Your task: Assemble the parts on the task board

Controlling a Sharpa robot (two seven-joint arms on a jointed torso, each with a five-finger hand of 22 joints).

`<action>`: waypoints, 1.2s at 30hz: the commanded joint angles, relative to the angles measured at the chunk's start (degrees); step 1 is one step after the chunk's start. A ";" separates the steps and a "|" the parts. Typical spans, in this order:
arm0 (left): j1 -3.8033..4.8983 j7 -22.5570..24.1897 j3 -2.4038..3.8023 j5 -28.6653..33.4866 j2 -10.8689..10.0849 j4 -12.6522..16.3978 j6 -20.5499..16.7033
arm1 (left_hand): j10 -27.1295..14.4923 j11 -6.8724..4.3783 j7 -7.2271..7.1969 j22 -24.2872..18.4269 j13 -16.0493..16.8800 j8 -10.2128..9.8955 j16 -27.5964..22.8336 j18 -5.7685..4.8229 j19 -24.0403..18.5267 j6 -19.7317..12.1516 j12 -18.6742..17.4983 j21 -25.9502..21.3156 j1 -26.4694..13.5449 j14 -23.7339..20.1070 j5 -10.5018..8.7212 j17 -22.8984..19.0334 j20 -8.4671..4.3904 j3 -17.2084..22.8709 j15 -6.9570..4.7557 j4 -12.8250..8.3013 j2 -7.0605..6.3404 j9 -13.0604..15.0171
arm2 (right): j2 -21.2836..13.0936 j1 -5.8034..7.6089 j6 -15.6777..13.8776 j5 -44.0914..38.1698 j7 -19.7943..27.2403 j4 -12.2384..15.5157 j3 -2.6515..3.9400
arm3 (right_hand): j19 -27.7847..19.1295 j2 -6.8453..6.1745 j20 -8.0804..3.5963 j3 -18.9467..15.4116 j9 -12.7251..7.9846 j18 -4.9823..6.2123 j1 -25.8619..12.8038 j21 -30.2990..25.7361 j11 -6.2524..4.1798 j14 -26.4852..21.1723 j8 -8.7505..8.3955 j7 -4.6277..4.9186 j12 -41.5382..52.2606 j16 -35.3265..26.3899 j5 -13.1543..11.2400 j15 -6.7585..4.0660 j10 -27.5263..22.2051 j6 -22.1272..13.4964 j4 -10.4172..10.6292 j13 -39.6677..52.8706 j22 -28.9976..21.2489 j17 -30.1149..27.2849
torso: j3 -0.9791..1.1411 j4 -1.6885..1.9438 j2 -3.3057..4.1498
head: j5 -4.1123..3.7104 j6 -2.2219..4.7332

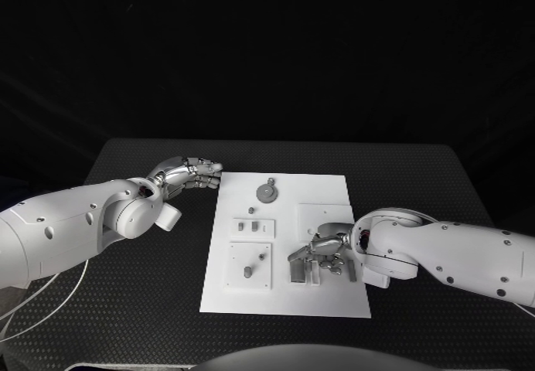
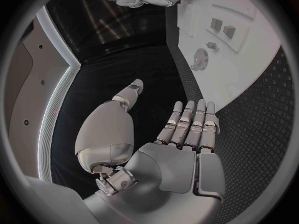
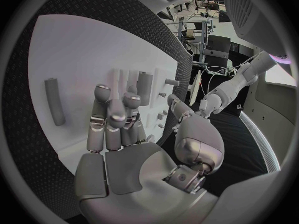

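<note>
Black table [image 1: 145, 309]: textured dark surface carrying everything below. White board [image 1: 284, 297]: a tall rectangle in the middle of the table, its long axis running away from the robot, its far end a little narrower in the head view; raised square panels sit on it. Left hand [image 1: 187, 174]: hovers over the bare table just beside the board's far left corner, holding nothing; in the left wrist view its fingers [image 2: 190, 122] lie straight and side by side, the thumb set apart, palm bare, pointing toward the board's edge [image 2: 261, 50]. Right hand [image 1: 323, 251]: low over the board's near right part, fingers bent down among grey pieces lying there; whether it grips any of them, I cannot tell; in the right wrist view its fingers [image 3: 115, 119] curl over the white surface near a grey cylinder lying flat. Grey bar [image 3: 54, 101]: lies flat on the board, apart from the fingers. Gear [image 1: 267, 190]: a round grey disc lying flat near the board's far end, a short stem reaching away from the robot. Two small blocks [image 1: 253, 226]: side by side on the left middle panel. Small pin [image 1: 247, 271]: stands on the near left panel.
</note>
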 commanded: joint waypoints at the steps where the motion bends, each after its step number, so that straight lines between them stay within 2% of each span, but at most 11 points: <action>1: 0.06 0.40 0.04 0.29 0.07 0.08 0.78 | 0.07 0.35 4.30 0.10 0.06 0.19 0.11 -0.87 -0.55 -0.35 0.11 0.21 -0.22 0.04 -0.10 0.06 -0.05 -0.35 0.29 -0.08 -0.07 0.08 | 0.02 -0.12 0.55 -0.41 0.49 0.00 -0.04 | -0.02 -0.44 -0.31 0.04 0.11 -0.03 0.02 -0.07 0.07 -0.25 -0.15 0.07 -0.21 0.03 -0.06 -0.14 -0.36 -0.13 0.43 0.07 0.80 0.02 | -0.02 0.01 -0.02 | -0.03 0.03; 8: 0.06 0.41 0.04 0.29 0.11 0.02 0.80 | 0.07 0.35 4.30 0.12 0.06 0.22 0.11 -0.87 -0.59 -0.34 0.12 0.21 -0.20 0.03 -0.10 0.08 -0.05 -0.42 0.28 -0.09 -0.02 0.12 | -0.32 -0.12 0.01 -0.99 1.42 0.31 -0.03 | -0.02 -0.26 -0.33 0.17 0.17 -0.03 0.13 -0.04 0.06 -0.26 -0.14 0.06 -0.19 0.06 -0.05 -0.15 -0.37 -0.12 0.54 0.11 0.84 0.02 | -0.02 0.00 -0.01 | -0.03 0.05; 12: 0.06 0.40 0.04 0.29 0.12 -0.11 0.80 | 0.08 0.35 4.30 0.13 0.06 0.27 0.12 -0.87 -0.61 -0.31 0.12 0.22 -0.18 0.03 -0.10 0.10 -0.05 -0.46 0.27 -0.11 0.03 0.16 | -1.41 -0.10 -0.46 -1.90 1.90 1.13 0.15 | 0.05 0.62 -0.37 0.13 0.32 -0.03 0.95 0.11 0.04 -0.17 -0.09 0.04 -0.06 0.24 -0.06 -0.17 -0.30 -0.01 -0.08 0.23 0.97 0.06 | -0.01 0.01 -0.02 | -0.03 0.09; 19: 0.06 0.40 0.04 0.29 0.14 -0.47 0.77 | 0.12 0.35 4.32 0.15 0.07 0.32 0.13 -0.87 -0.64 -0.28 0.14 0.23 -0.16 0.03 -0.10 0.12 -0.05 -0.53 0.24 -0.14 0.05 0.20 | -3.09 0.86 -1.09 -2.47 2.26 1.67 1.39 | 0.13 1.68 -0.38 -0.89 0.61 -0.03 1.39 0.32 -0.01 -0.01 -0.10 -0.01 0.19 0.54 -0.07 -0.21 -0.12 0.11 -1.18 0.46 1.08 0.07 | 0.01 -0.01 -0.04 | -0.19 0.28; 24: 0.06 0.33 0.03 0.29 0.24 -0.69 0.83 | 0.20 0.34 4.33 0.18 0.08 0.36 0.15 -0.87 -0.65 -0.25 0.18 0.24 -0.15 0.04 -0.10 0.14 -0.06 -0.59 0.20 -0.16 0.09 0.24 | -4.81 1.49 -0.85 -2.47 2.49 1.54 3.11 | 0.32 3.04 -0.50 -1.94 0.82 -0.03 1.77 0.55 -0.08 0.20 -0.17 -0.06 0.54 0.92 -0.06 -0.27 0.12 0.23 -2.59 0.75 1.11 0.12 | 0.01 -0.07 -0.03 | -0.36 0.51; 28: 0.06 0.24 0.03 0.29 0.28 -0.77 0.84 | 0.27 0.31 4.41 0.20 0.10 0.43 0.16 -0.87 -0.68 -0.19 0.21 0.25 -0.18 0.04 -0.10 0.17 -0.06 -0.69 0.16 -0.15 0.11 0.29 | -7.03 2.86 0.37 -2.94 2.06 1.86 3.23 | 0.66 4.71 -0.69 -3.07 1.01 -0.03 2.16 0.95 -0.16 0.57 -0.21 -0.16 1.48 1.56 -0.07 -0.35 0.65 0.55 -4.51 1.42 1.17 0.25 | 0.05 -0.10 -0.05 | -0.47 0.61; 32: 0.06 0.14 0.03 0.29 0.24 -0.92 0.83 | 0.40 0.29 4.56 0.26 0.12 0.59 0.19 -0.87 -0.67 -0.01 0.25 0.29 -0.22 0.06 -0.10 0.22 -0.09 -0.81 0.13 -0.12 0.18 0.40 | -9.18 3.42 3.02 -3.36 0.69 1.93 3.21 | 1.07 8.37 -0.95 -4.17 1.24 -0.03 3.53 1.49 -0.31 1.40 -0.15 -0.33 2.68 2.61 -0.08 -0.48 1.09 1.22 -8.13 2.32 1.20 1.28 | -0.03 -0.21 -0.05 | -0.81 0.75; 34: 0.06 0.10 0.03 0.29 0.27 -0.94 0.85 | 0.48 0.29 4.61 0.28 0.13 0.65 0.21 -0.87 -0.68 0.05 0.28 0.30 -0.26 0.08 -0.10 0.24 -0.09 -0.87 0.12 -0.10 0.20 0.43 | -10.07 3.42 4.50 -1.69 0.02 1.76 3.20 | 1.18 9.78 -1.07 -4.02 1.31 -0.03 5.16 1.67 -0.35 1.64 -0.15 -0.38 2.87 2.87 -0.08 -0.51 1.18 1.37 -9.95 2.46 1.21 1.59 | -0.04 -0.22 -0.02 | -1.07 0.84; 36: 0.06 0.04 0.03 0.29 0.32 -0.97 0.88 | 0.60 0.30 4.70 0.33 0.15 0.82 0.23 -0.87 -0.68 0.28 0.31 0.32 -0.41 0.10 -0.10 0.28 -0.11 -1.00 0.10 0.02 0.26 0.53 | -11.16 3.42 6.10 -0.99 -0.69 1.54 3.17 | 1.35 11.44 -1.22 -3.47 1.43 -0.03 8.13 1.93 -0.41 1.98 -0.05 -0.44 3.14 3.20 -0.08 -0.55 1.43 1.64 -11.53 2.60 1.25 2.00 | 0.01 -0.12 0.03 | -1.74 0.93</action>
